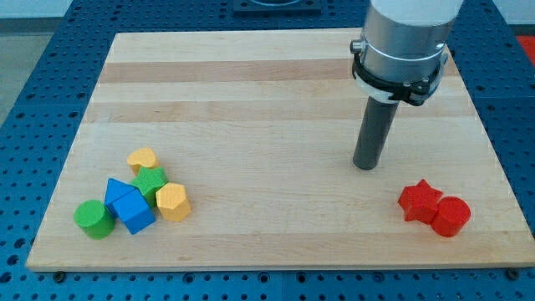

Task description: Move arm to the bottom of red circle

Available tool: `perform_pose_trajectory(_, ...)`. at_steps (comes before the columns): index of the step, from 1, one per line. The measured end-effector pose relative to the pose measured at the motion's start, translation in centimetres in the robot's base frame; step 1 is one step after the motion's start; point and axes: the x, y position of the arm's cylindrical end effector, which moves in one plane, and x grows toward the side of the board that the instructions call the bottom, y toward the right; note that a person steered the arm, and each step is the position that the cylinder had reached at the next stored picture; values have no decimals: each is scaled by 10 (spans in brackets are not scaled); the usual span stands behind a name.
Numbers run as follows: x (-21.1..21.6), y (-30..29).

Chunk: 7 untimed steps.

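Well above-left of the red circle [451, 216] (smooth cylinder), my tip [365, 165].

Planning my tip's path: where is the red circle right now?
The red circle block sits near the wooden board's bottom right corner, touching the red star block on its left; my tip is up-left of both.

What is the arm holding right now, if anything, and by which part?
Nothing. My tip rests on the bare board, touching no block, up and to the view's left of the red star and red circle.
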Motion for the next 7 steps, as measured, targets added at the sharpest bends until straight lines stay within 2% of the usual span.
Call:
perform_pose_trajectory(3, -4, 10)
perform_pose_trajectory(5, -6, 83)
perform_pose_trajectory(7, 30, 135)
